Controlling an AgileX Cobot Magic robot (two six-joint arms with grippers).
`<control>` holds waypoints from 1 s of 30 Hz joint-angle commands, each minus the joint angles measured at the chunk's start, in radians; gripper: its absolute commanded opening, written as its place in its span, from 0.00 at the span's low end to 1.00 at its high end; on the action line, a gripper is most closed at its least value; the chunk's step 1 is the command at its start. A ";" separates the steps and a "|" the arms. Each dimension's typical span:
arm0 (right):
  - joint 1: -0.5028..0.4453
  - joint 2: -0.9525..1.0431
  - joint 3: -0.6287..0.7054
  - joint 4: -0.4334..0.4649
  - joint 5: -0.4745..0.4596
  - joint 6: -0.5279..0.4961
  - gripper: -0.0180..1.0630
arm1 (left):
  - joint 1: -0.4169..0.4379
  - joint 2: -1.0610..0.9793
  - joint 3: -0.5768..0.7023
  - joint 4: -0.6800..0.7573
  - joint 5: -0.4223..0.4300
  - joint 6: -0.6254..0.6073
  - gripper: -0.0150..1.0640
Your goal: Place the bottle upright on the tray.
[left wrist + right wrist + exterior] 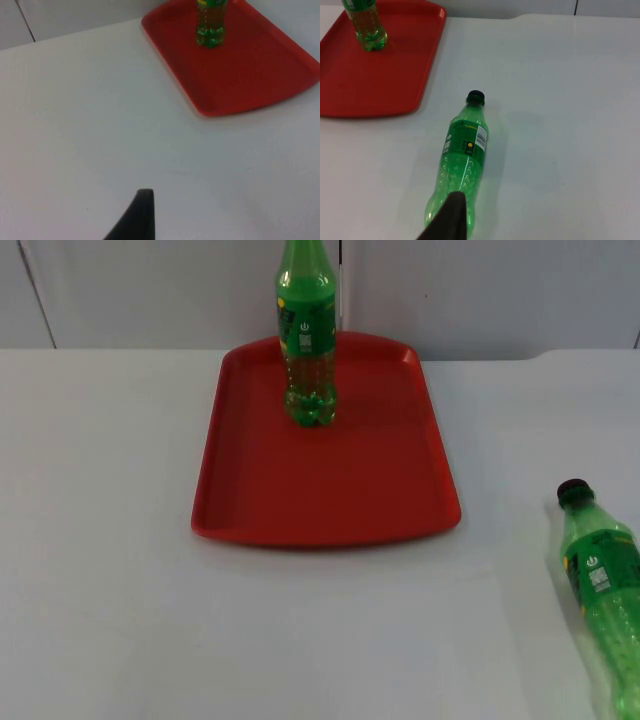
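Closest to us, the lying bottle is flat on its side on the white desk, off to the right of the tray, black cap pointing toward the far wall. Our right gripper hovers high over its base end, probably lining up to grab the body and tip it upright. We can't tell how far apart its fingers are, only one dark fingertip is visible.

Our left gripper hangs over bare desk, well apart from everything. We'd say that arm is just waiting; same deal, can't tell its finger spread.

Further back, the red tray has a standing bottle upright near its far edge, which leaves plenty of open tray up front for the second bottle.
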 commanded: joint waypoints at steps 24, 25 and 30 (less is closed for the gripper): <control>-0.004 -0.002 -0.040 0.012 -0.014 -0.009 0.98 | -0.003 -0.004 0.007 0.005 0.004 0.000 0.99; -0.004 0.027 -0.061 0.015 -0.014 -0.009 0.98 | -0.003 -0.004 0.007 0.005 0.004 0.000 0.99; -0.004 0.148 -0.115 0.041 -0.008 -0.009 0.98 | -0.003 -0.004 0.007 0.005 0.004 0.000 0.99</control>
